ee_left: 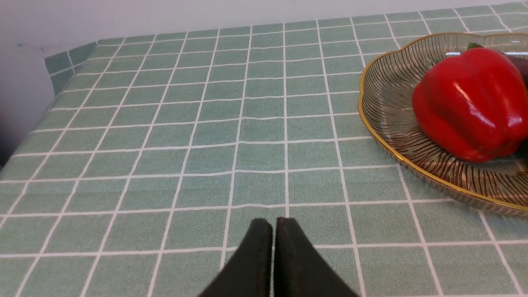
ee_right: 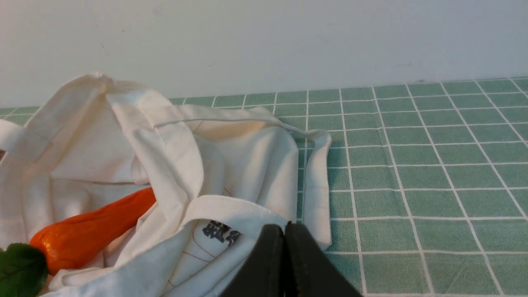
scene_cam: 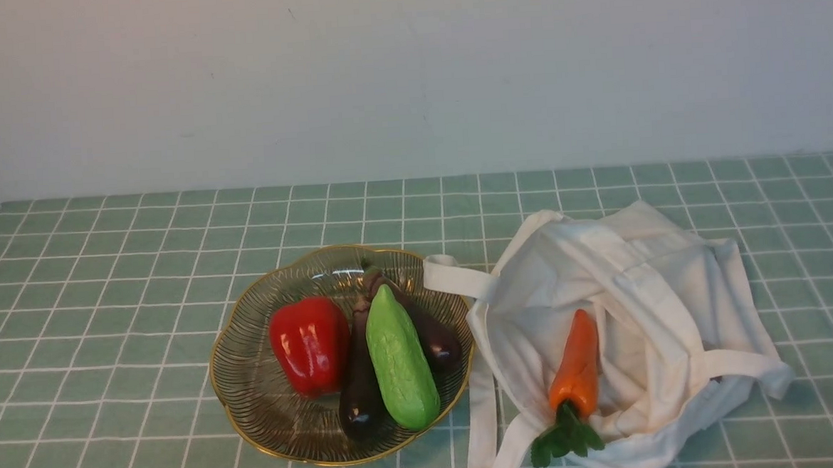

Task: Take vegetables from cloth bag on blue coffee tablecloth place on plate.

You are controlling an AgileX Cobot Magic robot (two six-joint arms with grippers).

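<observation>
The green gourd (scene_cam: 399, 360) lies in the glass plate (scene_cam: 246, 385) with a red pepper (scene_cam: 310, 344) and two dark eggplants (scene_cam: 360, 390). The orange carrot (scene_cam: 575, 370) lies in the mouth of the off-white cloth bag (scene_cam: 648, 307), its green leaves (scene_cam: 564, 437) toward me. It also shows in the right wrist view (ee_right: 93, 229). The left gripper (ee_left: 274, 222) is shut and empty, over bare tablecloth beside the plate (ee_left: 383, 99). The right gripper (ee_right: 284, 227) is shut and empty, at the near edge of the bag (ee_right: 173, 161). Neither gripper shows in the front view.
The teal checked tablecloth (scene_cam: 105, 279) covers the table up to a pale wall. The bag's strap handles (scene_cam: 482, 416) trail between bag and plate. The table's left edge (ee_left: 49, 78) shows in the left wrist view.
</observation>
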